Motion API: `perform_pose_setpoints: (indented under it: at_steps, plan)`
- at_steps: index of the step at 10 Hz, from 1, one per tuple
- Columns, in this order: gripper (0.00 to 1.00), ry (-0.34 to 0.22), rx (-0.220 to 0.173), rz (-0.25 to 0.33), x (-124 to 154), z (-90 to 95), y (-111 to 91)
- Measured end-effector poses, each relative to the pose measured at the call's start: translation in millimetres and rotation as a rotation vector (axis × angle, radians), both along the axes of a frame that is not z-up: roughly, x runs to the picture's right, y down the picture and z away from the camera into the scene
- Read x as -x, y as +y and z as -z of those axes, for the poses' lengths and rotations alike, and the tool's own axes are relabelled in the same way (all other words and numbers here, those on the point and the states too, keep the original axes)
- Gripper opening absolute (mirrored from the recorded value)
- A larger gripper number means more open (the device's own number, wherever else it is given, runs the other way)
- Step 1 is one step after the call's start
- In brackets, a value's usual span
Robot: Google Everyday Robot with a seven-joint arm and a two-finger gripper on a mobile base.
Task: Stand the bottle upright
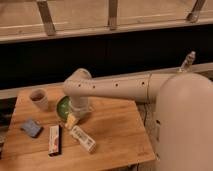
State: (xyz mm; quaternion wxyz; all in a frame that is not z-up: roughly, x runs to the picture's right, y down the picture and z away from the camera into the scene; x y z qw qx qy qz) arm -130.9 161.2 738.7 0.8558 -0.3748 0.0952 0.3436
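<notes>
Gripper [71,120]: I see its fingers standing apart with nothing between them, pointing down over the wooden table [117,135], just in front of the green bowl [62,106]. The bottle [83,139] lies on its side on the table, set diagonally, just beside the gripper on the near side and not held. To the bottle's left lies a flat red-and-white box [54,139], and farther left a small blue object [31,128]. A cup [39,98] stands upright at the back left. The arm [120,89] reaches in from the right, partly covering the bowl.
</notes>
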Motion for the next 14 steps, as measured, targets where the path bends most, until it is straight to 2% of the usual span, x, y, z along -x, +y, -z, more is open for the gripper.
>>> perform_pose_setpoints:
  at_steps: [3,6,9,14]
  plan:
    - [0.80,-0.007,0.002,-0.001,3.1,-1.1,1.8]
    - [0.80,-0.064,0.025,0.023,27.7,-14.7,27.0]
    - [0.80,-0.065,0.042,0.029,32.0,-22.7,35.4]
    - [0.80,-0.072,0.019,0.042,34.7,-43.0,48.4]
